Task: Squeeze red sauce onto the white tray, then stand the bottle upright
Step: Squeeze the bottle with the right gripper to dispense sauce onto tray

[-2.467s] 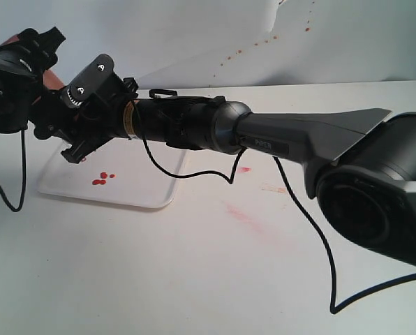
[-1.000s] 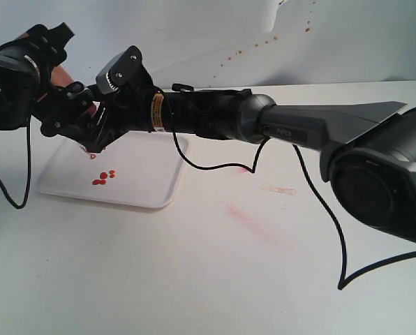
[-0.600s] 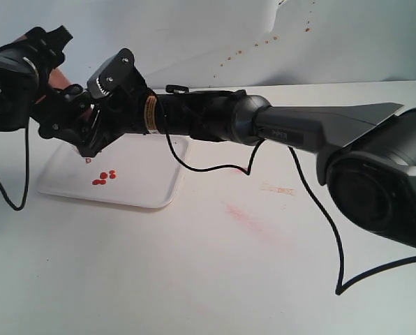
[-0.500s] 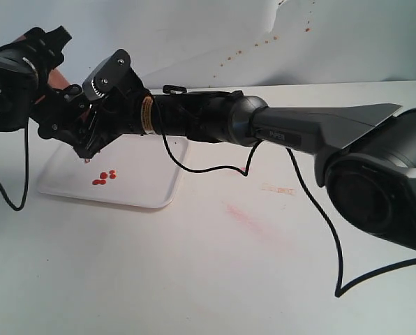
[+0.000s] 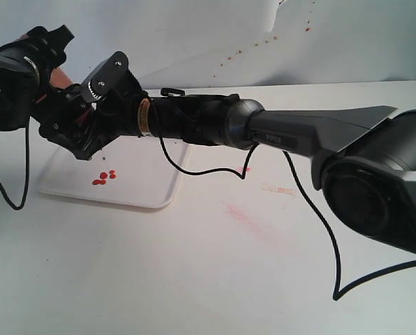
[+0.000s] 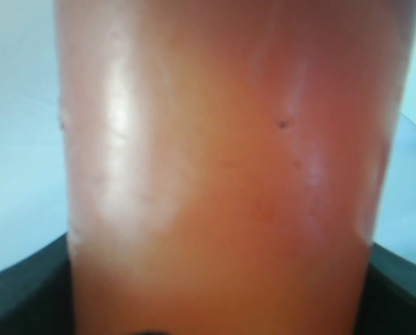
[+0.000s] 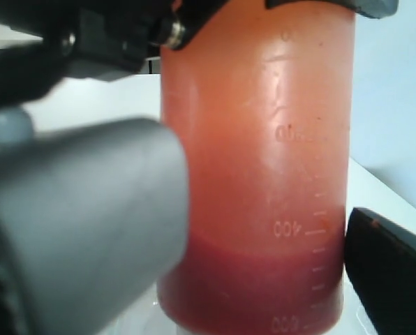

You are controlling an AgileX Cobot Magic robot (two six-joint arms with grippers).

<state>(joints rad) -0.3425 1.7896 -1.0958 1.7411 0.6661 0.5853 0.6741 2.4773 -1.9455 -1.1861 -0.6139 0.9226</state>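
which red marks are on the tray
The bright red sauce blobs on the white tray; the tabletop smears are faint pink, the wall specks tiny.

The right arm (image 5: 299,132) stretches out long and almost level, its wrist rolled. The right gripper (image 5: 89,138) (image 5: 58,112) tips downward, close against the left gripper. The right jaws stand on either side of the bottle (image 7: 264,174) and press on its wall. The left arm (image 5: 5,91) is bent short and held high. Its jaws are clamped on the same bottle, just beside the right jaws.
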